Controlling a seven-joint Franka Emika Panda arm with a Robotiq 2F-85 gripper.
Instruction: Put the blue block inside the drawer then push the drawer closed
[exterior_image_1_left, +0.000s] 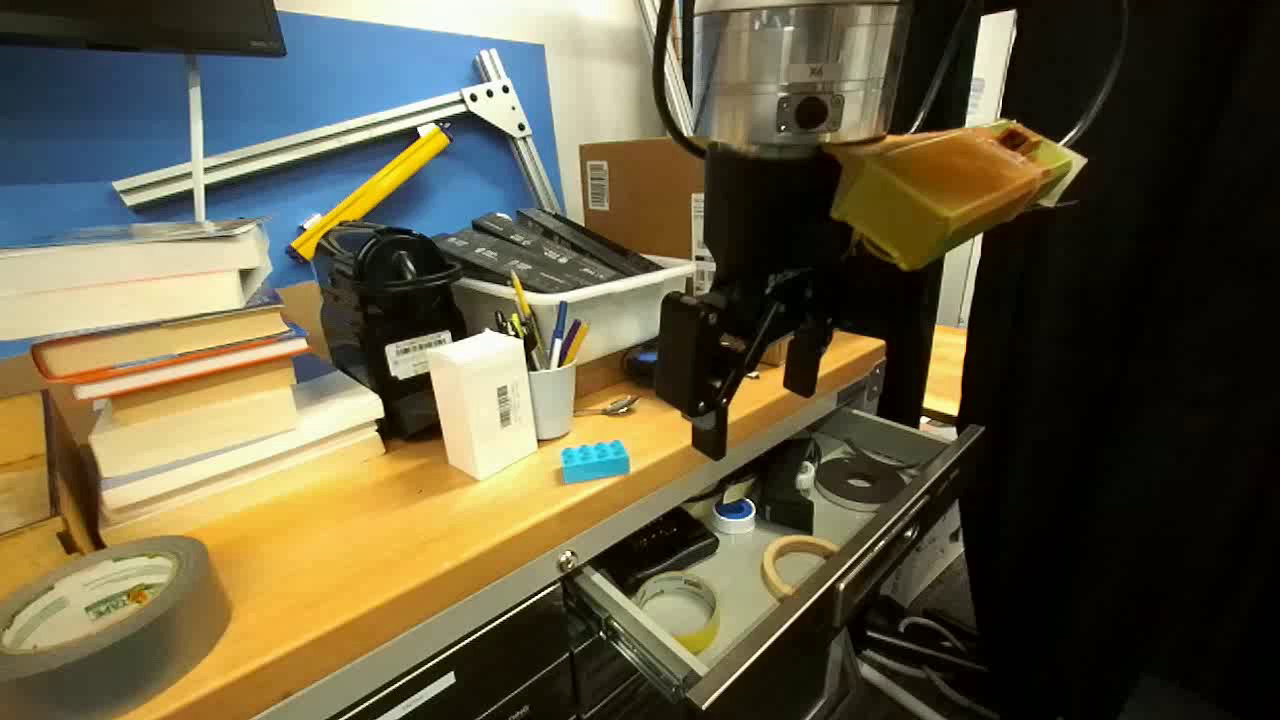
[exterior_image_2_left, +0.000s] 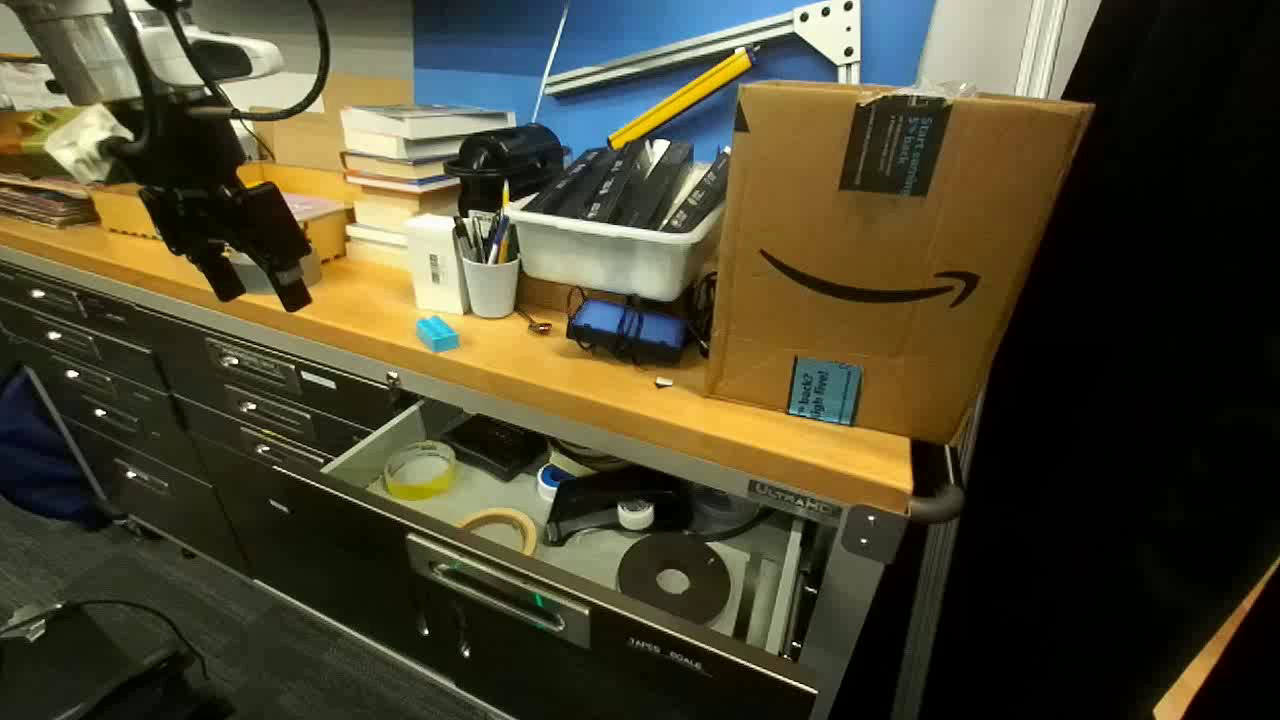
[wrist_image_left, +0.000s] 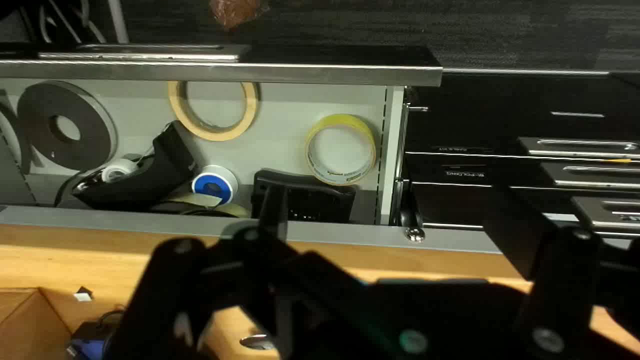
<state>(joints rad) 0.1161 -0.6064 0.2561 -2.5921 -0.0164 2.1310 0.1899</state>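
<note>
Jaws stand wide apart on our gripper (exterior_image_1_left: 757, 408), which hangs in the air, well away from the blue block (exterior_image_1_left: 595, 466). We find the block on the bench (exterior_image_1_left: 330, 560), studs up, near the front edge. Just behind it, across a narrow gap, stand a white box (exterior_image_1_left: 490, 405) and a cup (exterior_image_1_left: 553, 405) of pens (exterior_image_1_left: 558, 335), both upright; a spoon (exterior_image_1_left: 618, 405) lies beside the cup. Below the bench top we see the drawer (wrist_image_left: 280, 130), pulled out. Towards its front lie a beige roll (wrist_image_left: 215, 134) and a dark grey roll (wrist_image_left: 95, 137), both flat, while a yellow roll (wrist_image_left: 367, 135) sits at one end, next to a black case (wrist_image_left: 320, 202) (one finger (wrist_image_left: 274, 202) partly covers that case in the wrist view). Deeper in, we make out a blue-and-white spool (wrist_image_left: 227, 180) and a black tool (wrist_image_left: 145, 182), though what sort of tool we cannot tell. Farther out, at the back of the bench, a white tub (exterior_image_1_left: 630, 310) holds dark boxes (exterior_image_1_left: 535, 255), and a large grey roll (exterior_image_1_left: 190, 620) lies near some stacked books (exterior_image_1_left: 200, 420). In an exterior view, a carton (exterior_image_2_left: 880, 230) stands at the bench's end, and behind it all we have a blue panel (exterior_image_2_left: 620, 25).
</note>
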